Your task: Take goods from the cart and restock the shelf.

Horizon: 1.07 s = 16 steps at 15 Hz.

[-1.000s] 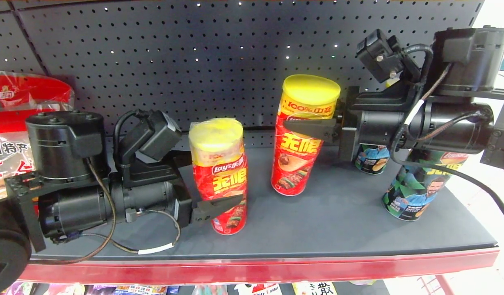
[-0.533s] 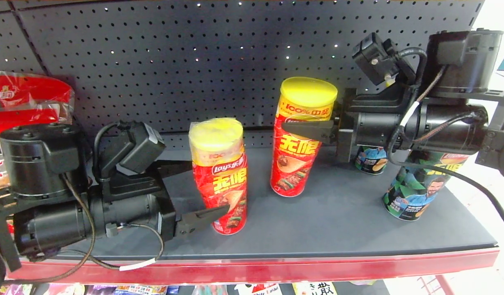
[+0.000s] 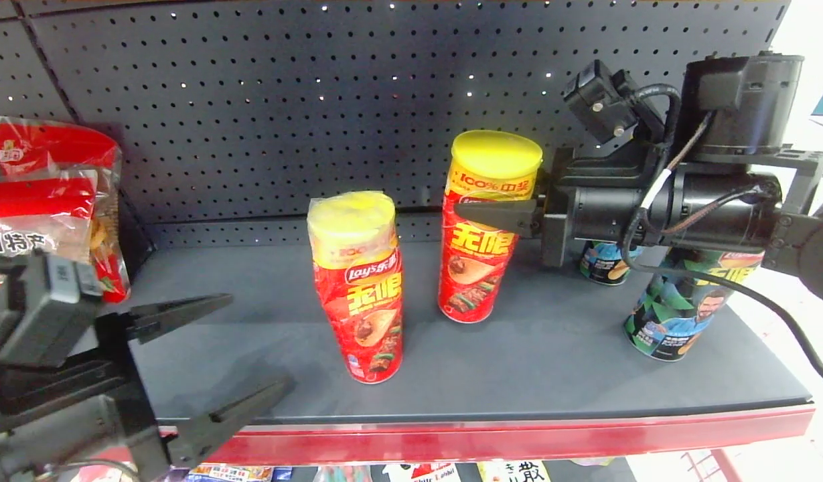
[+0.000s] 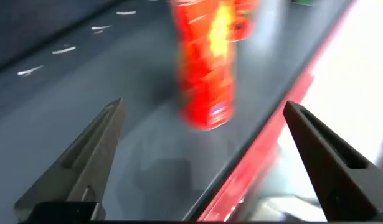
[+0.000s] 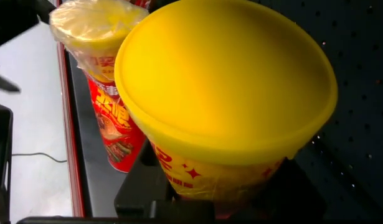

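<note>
Head view: a dark grey perforated metal back panel (image 3: 317, 100) is seen behind a dark grey shelf board with a red front edge (image 3: 552, 361). From the right side, the right end effector (image 3: 495, 207) is held level over the shelf. It is closed around the upper part of a red cylindrical crisp canister with a yellow plastic lid (image 3: 481, 254). This canister stands toward the back of the shelf, near the panel. Whether its base rests on the board cannot be told. In the right wrist view the yellow lid of the held canister (image 5: 225, 81) is seen close up, with dark fingers (image 5: 141, 193) pressed against its side.

At the lower left, the left end effector (image 3: 258, 341) is spread wide and holds nothing. It is located at the front edge of the shelf, apart from the goods. In the left wrist view the same end effector (image 4: 203, 104) is seen with its two dark fingers far apart.

Red plastic snack bags (image 3: 43, 194) are stacked at the far left of the shelf.

A second red crisp canister wrapped in clear film (image 3: 361, 288) stands upright nearer the front, just beside the held one and not touching it. It is also visible in the left wrist view (image 4: 207, 81) and in the right wrist view (image 5: 107, 74).

On the right, a dark green printed canister (image 3: 679, 314) stands near the front. A smaller-looking dark green canister (image 3: 605, 261) stands behind it, partly hidden by the right arm.
</note>
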Available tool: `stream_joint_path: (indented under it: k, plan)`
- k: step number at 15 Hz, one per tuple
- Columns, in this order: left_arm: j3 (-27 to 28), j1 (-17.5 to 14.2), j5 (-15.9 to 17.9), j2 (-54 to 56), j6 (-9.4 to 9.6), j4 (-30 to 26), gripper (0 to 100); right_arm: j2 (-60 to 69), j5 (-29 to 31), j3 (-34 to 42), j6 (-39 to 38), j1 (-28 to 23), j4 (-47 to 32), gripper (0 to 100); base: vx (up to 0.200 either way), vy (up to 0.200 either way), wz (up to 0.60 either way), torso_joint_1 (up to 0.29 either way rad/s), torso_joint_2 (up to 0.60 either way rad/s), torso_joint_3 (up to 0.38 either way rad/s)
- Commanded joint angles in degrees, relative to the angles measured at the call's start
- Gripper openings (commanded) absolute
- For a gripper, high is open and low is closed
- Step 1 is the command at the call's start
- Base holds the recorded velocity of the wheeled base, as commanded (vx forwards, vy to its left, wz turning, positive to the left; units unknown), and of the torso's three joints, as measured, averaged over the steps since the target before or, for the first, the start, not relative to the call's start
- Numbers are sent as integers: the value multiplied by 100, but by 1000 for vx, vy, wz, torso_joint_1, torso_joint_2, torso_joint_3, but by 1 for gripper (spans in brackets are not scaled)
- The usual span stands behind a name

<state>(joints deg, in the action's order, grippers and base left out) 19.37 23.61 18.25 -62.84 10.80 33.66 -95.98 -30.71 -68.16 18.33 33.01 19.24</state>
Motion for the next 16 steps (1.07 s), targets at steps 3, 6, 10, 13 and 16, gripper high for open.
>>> stream_joint_path:
  k: [3, 6, 10, 13, 16]
  plan:
    - [-997, -1386, -225, 2171, -140, -149, 100, -35, 3, -119, -40, -164, 10, 0, 0, 0, 0, 0, 0, 0]
    - [-1796, -1966, -384, 3331, -491, -219, 100, -88, -32, -347, -67, -577, 10, 0, 0, 0, 0, 0, 0, 0]
    - [-1867, -1975, -638, 5405, -605, -2364, 100, -79, -49, -365, -67, -673, 10, 0, 0, 0, 0, 0, 0, 0]
    - [-1893, -2019, -1078, 5818, -614, -3269, 100, -79, -41, -409, -67, -673, 10, 0, 0, 0, 0, 0, 0, 0]
    - [-1920, -2010, -1544, 5836, -992, -3392, 100, -97, -41, -532, -111, -682, 10, 0, 0, 0, 0, 0, 0, 0]
